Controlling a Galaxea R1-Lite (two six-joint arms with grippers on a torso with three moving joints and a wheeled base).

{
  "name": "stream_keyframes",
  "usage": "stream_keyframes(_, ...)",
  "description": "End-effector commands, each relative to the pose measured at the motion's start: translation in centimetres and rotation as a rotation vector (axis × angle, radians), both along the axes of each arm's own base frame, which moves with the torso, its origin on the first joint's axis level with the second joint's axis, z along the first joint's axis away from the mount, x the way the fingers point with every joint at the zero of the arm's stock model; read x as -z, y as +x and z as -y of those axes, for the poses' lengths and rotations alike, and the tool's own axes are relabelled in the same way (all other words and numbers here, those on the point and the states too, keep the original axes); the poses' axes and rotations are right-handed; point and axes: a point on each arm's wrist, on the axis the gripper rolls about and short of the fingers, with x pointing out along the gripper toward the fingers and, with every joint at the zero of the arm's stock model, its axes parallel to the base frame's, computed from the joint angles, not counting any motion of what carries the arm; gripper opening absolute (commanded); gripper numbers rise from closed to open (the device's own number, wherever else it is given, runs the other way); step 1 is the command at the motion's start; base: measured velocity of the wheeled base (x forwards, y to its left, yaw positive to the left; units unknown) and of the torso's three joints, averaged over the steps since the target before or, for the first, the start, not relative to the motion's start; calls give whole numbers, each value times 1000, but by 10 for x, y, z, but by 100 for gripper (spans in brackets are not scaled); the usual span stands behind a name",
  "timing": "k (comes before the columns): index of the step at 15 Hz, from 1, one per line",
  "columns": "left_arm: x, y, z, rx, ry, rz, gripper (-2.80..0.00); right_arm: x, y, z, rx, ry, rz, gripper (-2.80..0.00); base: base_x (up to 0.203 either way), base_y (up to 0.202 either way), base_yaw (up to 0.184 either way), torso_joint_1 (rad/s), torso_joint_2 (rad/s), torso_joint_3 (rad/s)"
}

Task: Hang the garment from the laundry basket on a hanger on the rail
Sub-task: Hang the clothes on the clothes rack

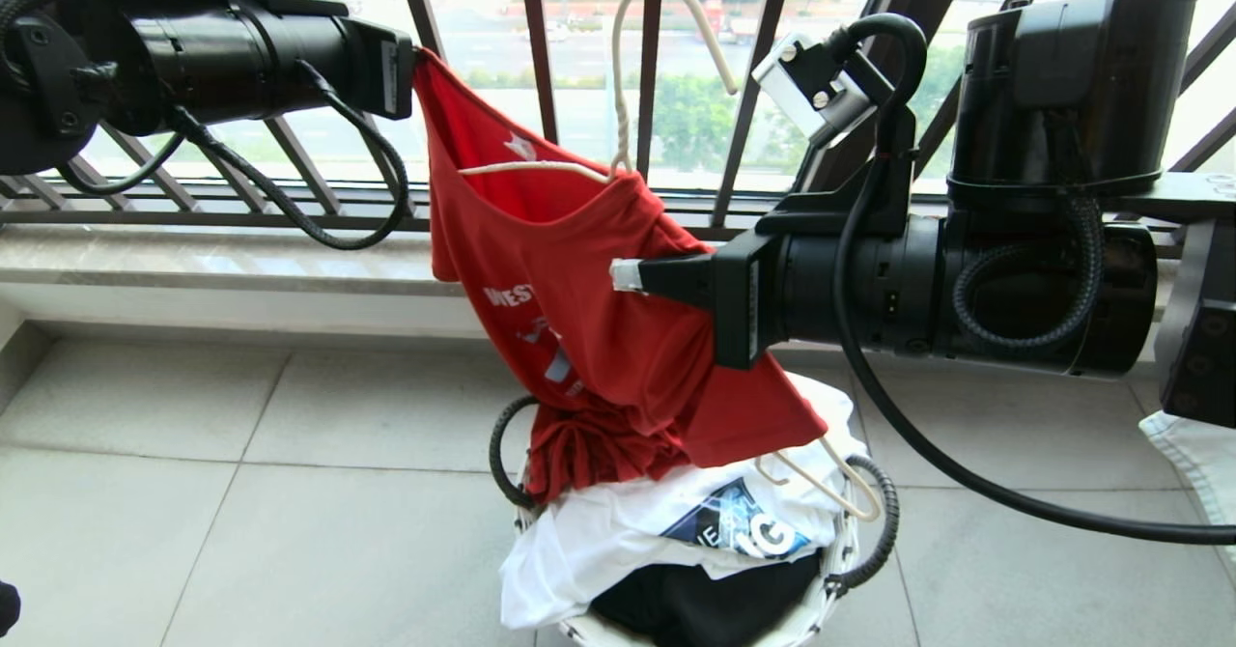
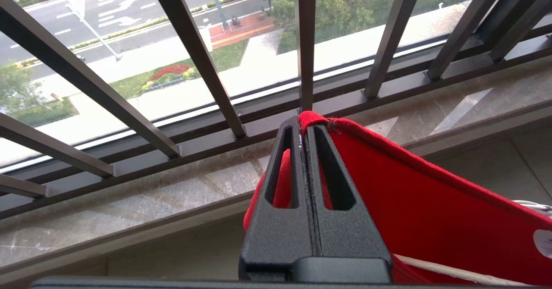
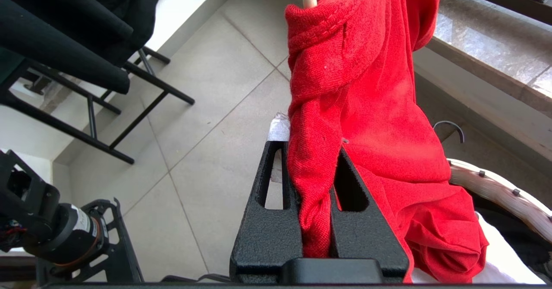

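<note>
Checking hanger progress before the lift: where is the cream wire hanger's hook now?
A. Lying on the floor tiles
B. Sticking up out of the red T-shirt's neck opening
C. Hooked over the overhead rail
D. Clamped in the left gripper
B: the hanger hook rises above the collar of the red T-shirt, in front of the balcony bars.

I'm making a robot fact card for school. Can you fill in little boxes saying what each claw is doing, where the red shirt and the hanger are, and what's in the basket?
left gripper: shut on the garment's neckline edge, up near the black balcony railing
right gripper: shut on a fold of red cloth
garment: stretched between both grippers, its bottom bunched on the basket's clothes
hanger: inside the neck opening, hook sticking up
laundry basket: on the floor, holds a white printed T-shirt, a black T-shirt and a second cream hanger
rail: not in view
</note>
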Motion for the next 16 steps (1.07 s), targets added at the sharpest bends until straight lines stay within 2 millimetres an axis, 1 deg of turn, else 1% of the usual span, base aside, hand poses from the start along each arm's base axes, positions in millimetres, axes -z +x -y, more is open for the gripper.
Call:
stream_keyframes(1, -6, -16, 4, 28, -19, -6, -280, 1, 4, -1, 8, -1, -1, -280, 0, 0, 0, 0, 0, 0)
stream_keyframes(4, -14, -39, 6, 67, -24, -47, -280, 3, 7, -2, 17, -3, -2, -280, 0, 0, 0, 0, 0, 0)
stream_keyframes(5, -17, -42, 6, 69, -27, -42, -280, 3, 7, -2, 19, -4, -3, -280, 0, 0, 0, 0, 0, 0)
stream_keyframes(9, -20, -45, 5, 71, -31, -31, -280, 3, 10, -1, 28, -4, -1, -280, 0, 0, 0, 0, 0, 0)
stream_keyframes(12, -20, -45, 3, 40, -32, -29, -280, -2, 16, 7, 57, 8, 9, -280, 0, 0, 0, 0, 0, 0)
stream_keyframes(16, -21, -45, 3, 40, -33, -26, -280, 0, 21, 7, 68, 5, 6, -280, 0, 0, 0, 0, 0, 0)
